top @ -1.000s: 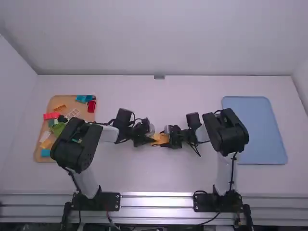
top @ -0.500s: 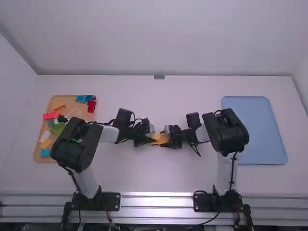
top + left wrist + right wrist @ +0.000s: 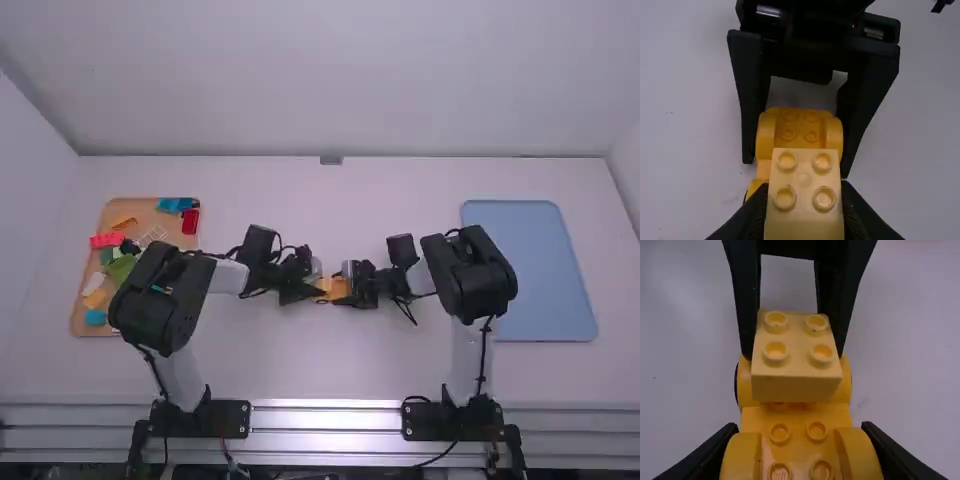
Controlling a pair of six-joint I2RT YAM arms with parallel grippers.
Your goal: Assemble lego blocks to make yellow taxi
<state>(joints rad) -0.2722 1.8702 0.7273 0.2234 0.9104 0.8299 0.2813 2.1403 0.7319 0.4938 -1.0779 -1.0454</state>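
At the table's middle, my left gripper [image 3: 314, 291] and right gripper [image 3: 346, 291] face each other over a yellow car base [image 3: 336, 287]. In the left wrist view, the left gripper [image 3: 804, 192] is shut on a pale yellow 2x2 brick [image 3: 804, 171]. The right gripper [image 3: 800, 437] is shut on the base [image 3: 798, 442] across its raised fenders. The brick [image 3: 795, 354] lies over the base's other end, studs up, between the rounded yellow sides. Its underside is hidden, so I cannot tell whether it is pressed down.
An orange-tan tray [image 3: 150, 213] at the left holds several loose pieces, among them a red brick [image 3: 190, 221], a pink-red piece [image 3: 106, 240] and blue ones. A blue tray [image 3: 530, 270] lies at the right, beyond the right arm.
The left arm's elbow has shifted slightly to the right. Both grippers stay in nearly the same place, and the right arm has not visibly moved.
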